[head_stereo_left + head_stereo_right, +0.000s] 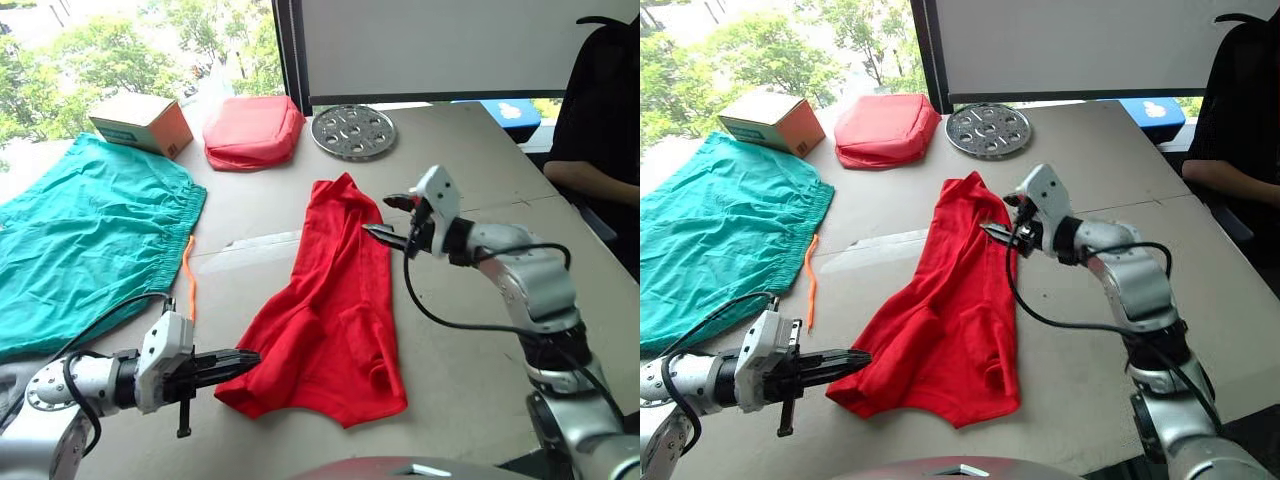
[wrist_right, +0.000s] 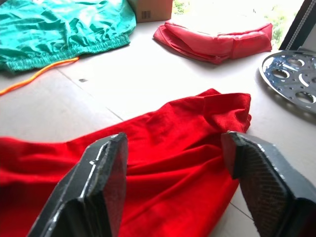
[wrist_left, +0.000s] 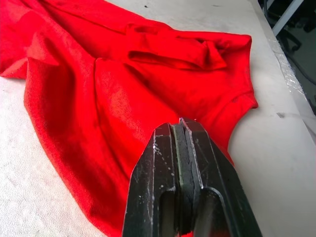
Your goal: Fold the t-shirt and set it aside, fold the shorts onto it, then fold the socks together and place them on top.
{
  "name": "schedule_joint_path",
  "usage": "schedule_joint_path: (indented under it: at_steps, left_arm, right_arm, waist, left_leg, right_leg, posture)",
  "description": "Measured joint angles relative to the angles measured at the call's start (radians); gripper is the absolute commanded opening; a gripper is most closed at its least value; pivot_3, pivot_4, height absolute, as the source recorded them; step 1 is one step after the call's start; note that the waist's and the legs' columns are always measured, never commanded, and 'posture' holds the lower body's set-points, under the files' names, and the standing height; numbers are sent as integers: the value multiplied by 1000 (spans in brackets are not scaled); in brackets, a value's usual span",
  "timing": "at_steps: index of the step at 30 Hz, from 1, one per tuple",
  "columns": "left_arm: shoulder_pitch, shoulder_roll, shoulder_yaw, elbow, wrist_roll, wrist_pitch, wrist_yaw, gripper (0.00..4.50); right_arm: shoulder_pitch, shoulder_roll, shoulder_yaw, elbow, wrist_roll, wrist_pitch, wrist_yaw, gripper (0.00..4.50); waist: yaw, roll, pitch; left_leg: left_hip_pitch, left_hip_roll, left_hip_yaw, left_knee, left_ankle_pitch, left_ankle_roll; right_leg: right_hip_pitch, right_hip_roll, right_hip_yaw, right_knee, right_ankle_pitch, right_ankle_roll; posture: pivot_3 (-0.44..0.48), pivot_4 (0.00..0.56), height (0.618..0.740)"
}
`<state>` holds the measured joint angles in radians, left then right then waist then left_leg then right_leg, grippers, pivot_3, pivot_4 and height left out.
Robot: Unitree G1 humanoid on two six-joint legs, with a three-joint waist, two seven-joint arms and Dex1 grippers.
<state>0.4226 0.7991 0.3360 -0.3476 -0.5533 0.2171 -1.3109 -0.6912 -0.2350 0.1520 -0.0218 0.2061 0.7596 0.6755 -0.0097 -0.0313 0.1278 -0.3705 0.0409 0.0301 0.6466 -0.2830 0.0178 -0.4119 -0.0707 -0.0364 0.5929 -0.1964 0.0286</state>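
The red t-shirt lies crumpled lengthwise in the middle of the table. My left gripper is shut with nothing in it, its tips at the shirt's near left corner; the left wrist view has the shut fingers just over the red cloth. My right gripper is open above the shirt's far right edge, its two fingers spread wide over the cloth. The teal shorts lie spread at the left, orange drawstring trailing out. A grey scrap by my left arm may be the socks; I cannot tell.
At the back stand a cardboard box, a pinkish-red padded pouch and a round perforated metal disc. A person in black sits at the table's right side. Bare table lies right of the shirt.
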Motion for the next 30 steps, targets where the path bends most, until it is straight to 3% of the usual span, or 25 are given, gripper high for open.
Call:
schedule_joint_path:
  at_steps: [3,4,11,15,18,21,22,24,26,29,30]
  left_arm:
    - [39,-10,4,-10,1,-4,22,0]
    - [47,-14,5,-18,2,-5,31,0]
    - [91,-48,6,-110,-1,15,114,0]
    - [103,-48,6,-133,-7,40,142,0]
    - [103,-48,6,-142,-13,52,150,0]
    - [89,-43,8,-142,-22,61,148,0]
    - [82,-24,7,-136,-26,62,127,0]
    - [81,2,16,-115,-28,55,94,0]
    - [85,37,47,-71,-26,15,29,1139]
    - [82,47,82,12,-1,-99,-60,2438]
    - [88,48,94,39,7,-129,-78,2801]
  right_arm:
    - [-138,78,6,341,-37,-53,-60,286]
    - [-184,98,0,458,-50,-82,-88,104]
    - [-376,150,-111,948,-78,-336,-255,104]
    - [-387,123,-199,973,-48,-363,-304,104]
    - [-332,98,-231,861,-10,-275,-286,104]
    - [-150,31,-157,547,7,-211,-163,934]
    - [-5,-48,-94,308,17,-208,-69,1599]
    - [130,-149,-41,101,27,-233,31,2088]
    - [343,-338,17,-201,16,-344,182,3124]
    - [629,-564,32,-397,-79,-588,291,4433]
    - [680,-595,33,-403,-103,-641,308,4500]
  waist:
    - [-4,0,0]
    - [-5,1,0]
    - [-6,1,1]
    - [-7,1,1]
    - [-7,1,0]
    - [0,2,0]
    - [7,2,0]
    - [10,4,0]
    - [15,4,-1]
    - [18,3,-2]
    - [13,2,-2]
  left_leg:
    - [-2,-1,1,-1,0,0]
    - [-3,-1,1,0,0,0]
    - [-5,-2,0,3,0,0]
    - [-5,-2,-1,3,0,0]
    - [-5,-2,-2,2,0,0]
    - [-8,-2,-6,3,0,0]
    - [-9,-2,-7,3,0,1]
    - [-9,-3,-8,3,-1,2]
    - [-7,-3,-7,3,-1,2]
    - [-5,-2,-5,4,-1,2]
    - [-3,-1,-3,4,-1,2]
  right_leg:
    - [-1,0,0,-1,0,0]
    - [-1,-1,0,-1,0,0]
    - [-1,-1,1,-1,0,0]
    - [0,0,1,-1,0,0]
    - [0,0,0,-1,0,1]
    - [0,0,-3,-1,0,1]
    - [0,-1,-4,-2,1,2]
    - [0,-1,-3,-2,0,2]
    - [1,-1,-3,-3,-5,9]
    - [1,-1,-3,-2,-7,12]
    - [2,0,-2,-2,-7,12]
  posture:
    - [0,150,740]
    - [0,150,740]
    - [0,150,740]
    - [0,150,740]
    - [0,150,740]
    - [0,150,740]
    - [0,150,740]
    - [0,150,740]
    - [0,150,740]
    - [0,150,740]
    - [0,150,740]
